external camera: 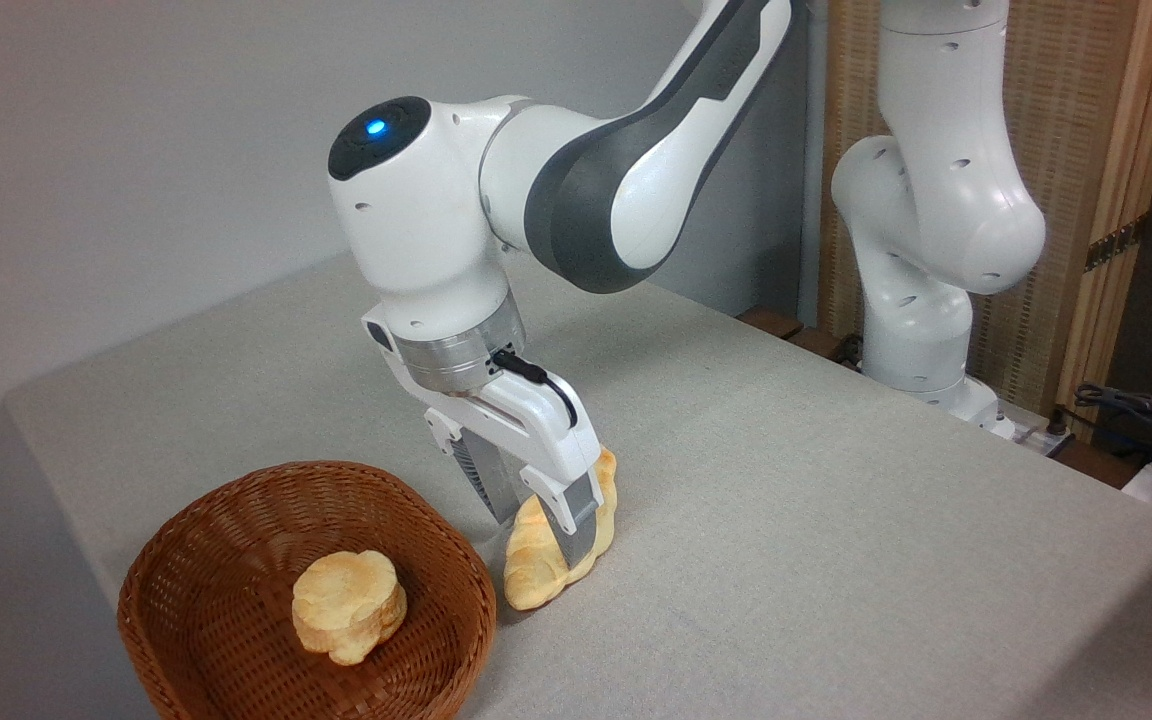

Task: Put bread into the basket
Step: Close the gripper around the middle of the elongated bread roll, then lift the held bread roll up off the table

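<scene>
Table (836,520) under grey cloth; plain grey wall behind, a slatted wooden screen (1086,150) at right with cables (1136,410) below it. No legible writing. Gripper (548,522) set down over the bread (536,570) — fingers either side of the loaf, not yet closed on it. Bread lies on the cloth just right of the basket (226,560), which holds a round bun (349,605). Cloth to the right lies open.
</scene>
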